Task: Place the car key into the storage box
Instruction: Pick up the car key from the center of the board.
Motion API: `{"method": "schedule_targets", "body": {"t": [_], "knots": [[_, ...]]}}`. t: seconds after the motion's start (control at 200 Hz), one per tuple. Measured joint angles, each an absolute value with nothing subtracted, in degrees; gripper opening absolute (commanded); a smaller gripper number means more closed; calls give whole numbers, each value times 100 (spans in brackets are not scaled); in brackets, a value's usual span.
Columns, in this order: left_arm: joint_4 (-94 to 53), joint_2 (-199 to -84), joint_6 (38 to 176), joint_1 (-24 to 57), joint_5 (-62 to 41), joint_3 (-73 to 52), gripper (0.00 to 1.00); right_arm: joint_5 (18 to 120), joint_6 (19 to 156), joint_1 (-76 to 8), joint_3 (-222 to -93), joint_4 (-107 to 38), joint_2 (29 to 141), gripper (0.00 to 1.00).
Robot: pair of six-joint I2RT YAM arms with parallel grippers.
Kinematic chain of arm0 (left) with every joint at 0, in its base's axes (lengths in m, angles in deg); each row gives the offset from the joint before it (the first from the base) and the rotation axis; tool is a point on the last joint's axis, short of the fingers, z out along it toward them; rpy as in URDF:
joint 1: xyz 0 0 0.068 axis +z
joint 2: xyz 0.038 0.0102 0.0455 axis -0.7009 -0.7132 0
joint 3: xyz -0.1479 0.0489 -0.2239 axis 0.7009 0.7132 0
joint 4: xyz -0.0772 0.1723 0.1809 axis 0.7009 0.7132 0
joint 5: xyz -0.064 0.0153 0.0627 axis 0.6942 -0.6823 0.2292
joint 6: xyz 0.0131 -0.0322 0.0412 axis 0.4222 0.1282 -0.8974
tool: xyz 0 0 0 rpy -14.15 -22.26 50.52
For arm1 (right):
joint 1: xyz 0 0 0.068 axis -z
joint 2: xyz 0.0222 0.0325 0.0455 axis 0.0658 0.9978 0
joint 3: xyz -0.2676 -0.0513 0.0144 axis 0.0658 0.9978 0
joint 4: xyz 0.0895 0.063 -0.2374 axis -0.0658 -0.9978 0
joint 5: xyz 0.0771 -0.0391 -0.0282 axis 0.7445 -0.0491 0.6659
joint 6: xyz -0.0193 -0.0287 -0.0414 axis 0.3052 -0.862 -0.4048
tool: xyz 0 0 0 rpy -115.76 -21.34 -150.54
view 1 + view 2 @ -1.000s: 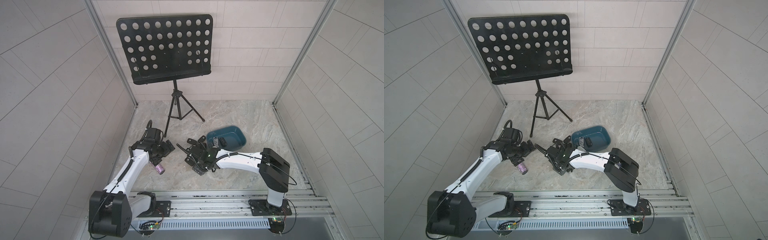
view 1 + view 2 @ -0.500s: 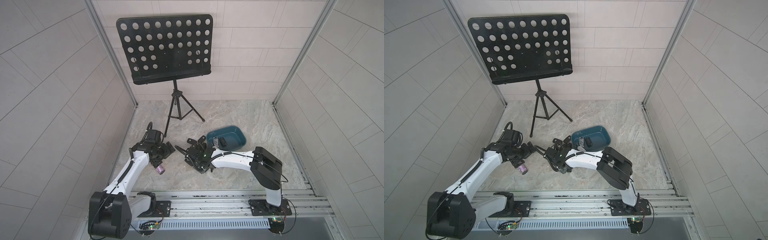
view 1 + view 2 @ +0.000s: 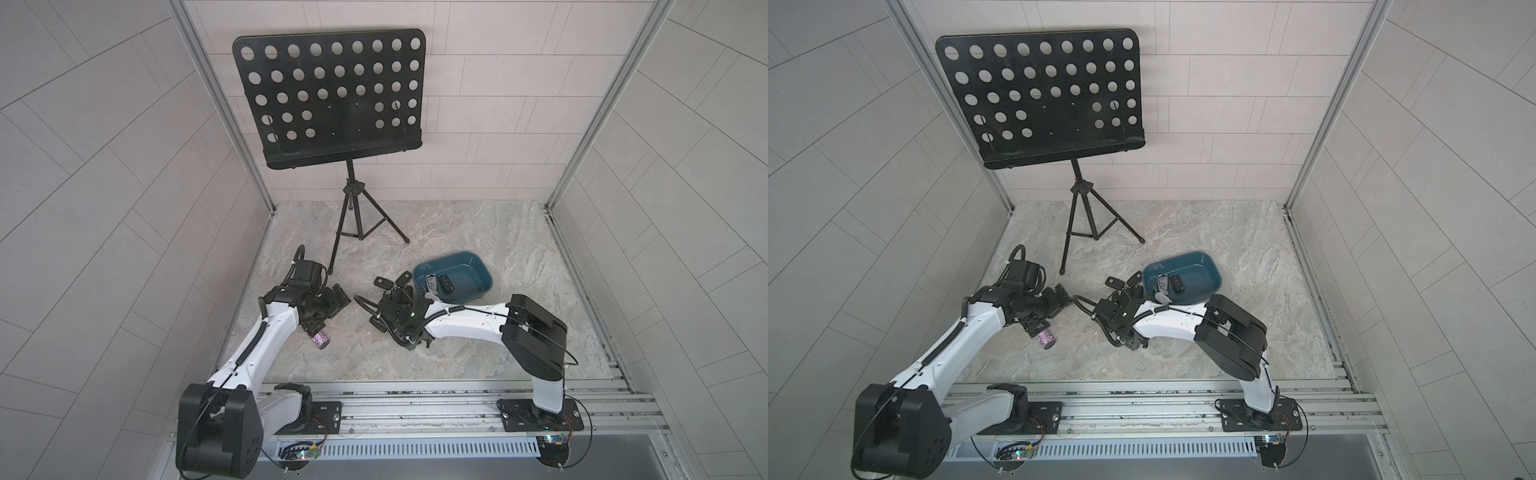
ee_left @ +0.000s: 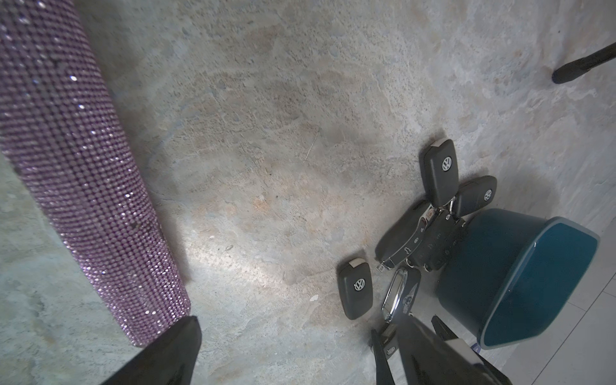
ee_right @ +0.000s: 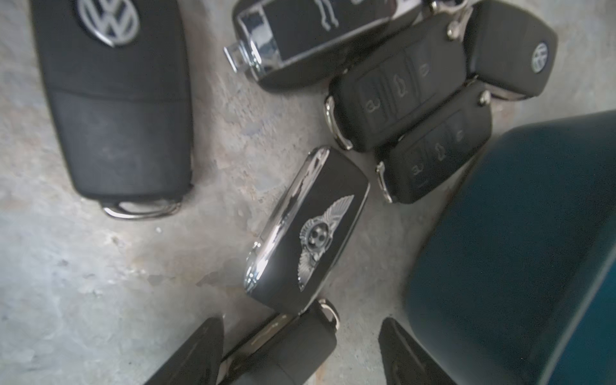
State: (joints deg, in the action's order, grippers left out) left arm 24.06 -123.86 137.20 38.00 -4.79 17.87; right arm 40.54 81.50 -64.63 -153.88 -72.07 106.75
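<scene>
VW logo on black fob [image 5: 110, 100] (winged emblem on chrome-edged fob [image 5: 310, 233]).

Under me lies a marbled grey-beige stone tabletop [image 3: 457, 232], and toward the back of it stand the three black feet of a music stand [image 3: 353, 226]. The teal storage box [image 3: 484, 286] sits flat on the stone right of centre. Just beside its left end lies a huddle of black car keys [image 4: 430, 233], some overlapping and one close against the box, with a winged-badge key [image 5: 310, 230] and a VW-badged key [image 4: 356, 288] lying singly close by. Well apart on my left side, a purple rhinestone-covered cylinder [image 3: 321, 340] lies on its side.
</scene>
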Motion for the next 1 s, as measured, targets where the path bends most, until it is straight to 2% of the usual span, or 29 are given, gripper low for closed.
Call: {"method": "schedule_targets", "body": {"t": [0.325, 0.58, 0.831, 1.001], "knots": [[2367, -12373, 13758, 3800, -468, 1798, 100, 4341, 8292, -6374, -15266, -7386, 10487, 78], [2365, -12330, 13758, 3800, -453, 1798, 100, 5206, 8475, -5926, -15045, -7345, 10364, 77], [2365, -12330, 13758, 3800, -455, 1798, 100, 5886, 8550, -5585, -15019, -7329, 10364, 70], [2365, -12330, 13758, 3800, -455, 1798, 100, 6129, 8554, -5576, -15021, -7312, 10395, 60]]}}
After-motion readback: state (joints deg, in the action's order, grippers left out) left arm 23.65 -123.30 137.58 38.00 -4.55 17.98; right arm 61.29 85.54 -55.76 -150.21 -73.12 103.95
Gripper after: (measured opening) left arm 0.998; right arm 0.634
